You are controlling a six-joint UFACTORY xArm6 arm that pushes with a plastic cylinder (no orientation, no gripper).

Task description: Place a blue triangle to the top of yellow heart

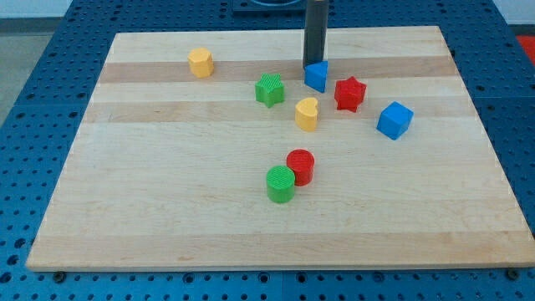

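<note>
Touching the blue triangle from the view's top is my tip. It has no jaws. That triangle sits just above the yellow heart.

A pale wood-grain tabletop is shown. Blocks: blue triangle, blue cube, yellow heart, yellow hexagon, green star, red star, red cylinder, green cylinder.

No readable text, labels, brands, numbers or signs on anything in view.

Bright, even overhead light; short soft shadows beneath the blocks; sharp focus, faint sheen on the wooden board.
</note>
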